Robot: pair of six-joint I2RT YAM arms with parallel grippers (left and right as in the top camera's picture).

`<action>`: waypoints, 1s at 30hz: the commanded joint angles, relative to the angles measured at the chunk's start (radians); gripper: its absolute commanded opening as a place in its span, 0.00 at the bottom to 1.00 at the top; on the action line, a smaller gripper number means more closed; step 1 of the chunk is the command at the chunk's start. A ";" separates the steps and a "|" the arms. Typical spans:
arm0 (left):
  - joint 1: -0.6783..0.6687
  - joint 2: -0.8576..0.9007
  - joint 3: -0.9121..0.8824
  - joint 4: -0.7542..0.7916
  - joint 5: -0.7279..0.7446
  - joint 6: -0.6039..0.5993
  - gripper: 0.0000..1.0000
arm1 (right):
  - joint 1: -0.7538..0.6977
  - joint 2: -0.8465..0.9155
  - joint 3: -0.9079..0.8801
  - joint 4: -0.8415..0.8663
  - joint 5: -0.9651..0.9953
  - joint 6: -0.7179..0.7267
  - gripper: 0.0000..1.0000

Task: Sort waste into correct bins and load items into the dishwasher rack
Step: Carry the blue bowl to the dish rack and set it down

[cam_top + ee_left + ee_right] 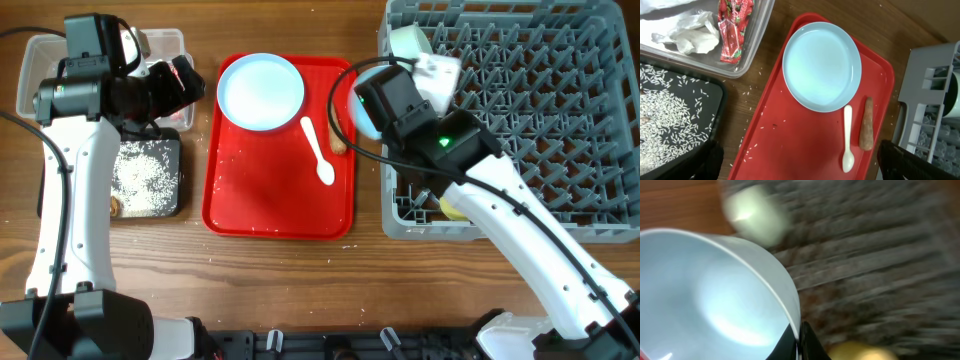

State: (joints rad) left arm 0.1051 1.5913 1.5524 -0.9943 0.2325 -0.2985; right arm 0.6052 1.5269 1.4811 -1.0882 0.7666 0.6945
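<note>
My right gripper is shut on the rim of the light blue bowl, held at the left edge of the grey dishwasher rack. The right wrist view shows its fingers pinching the bowl. A pale green bowl and a yellow cup sit in the rack. My left gripper is open and empty beside the clear tub. The tub holds crumpled paper and a red-and-white wrapper. The black tray holds rice and a small brown lump.
The red serving tray carries the pale blue plate, the white spoon and the brown carrot-shaped stick near its right rim. Loose rice grains lie on the red tray and the wood.
</note>
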 commanded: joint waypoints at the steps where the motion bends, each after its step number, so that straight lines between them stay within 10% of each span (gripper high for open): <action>1: 0.005 0.000 0.006 0.002 0.002 0.002 1.00 | -0.012 0.095 -0.008 -0.033 0.470 -0.092 0.04; 11: 0.005 0.000 0.006 0.002 0.002 0.002 1.00 | -0.034 0.355 -0.008 0.296 0.719 -0.863 0.04; 26: 0.005 0.000 0.006 0.002 0.002 0.002 1.00 | 0.018 0.474 -0.010 0.292 0.447 -0.906 0.05; 29: 0.005 0.000 0.006 0.002 0.002 0.002 1.00 | 0.063 0.474 -0.010 0.228 0.358 -0.939 0.36; 30: 0.005 0.000 0.006 0.002 0.002 0.002 1.00 | 0.084 0.474 -0.010 0.197 0.321 -0.938 0.81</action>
State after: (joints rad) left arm 0.1051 1.5913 1.5524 -0.9943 0.2325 -0.2985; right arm 0.6403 1.9884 1.4750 -0.8524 1.2350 -0.2237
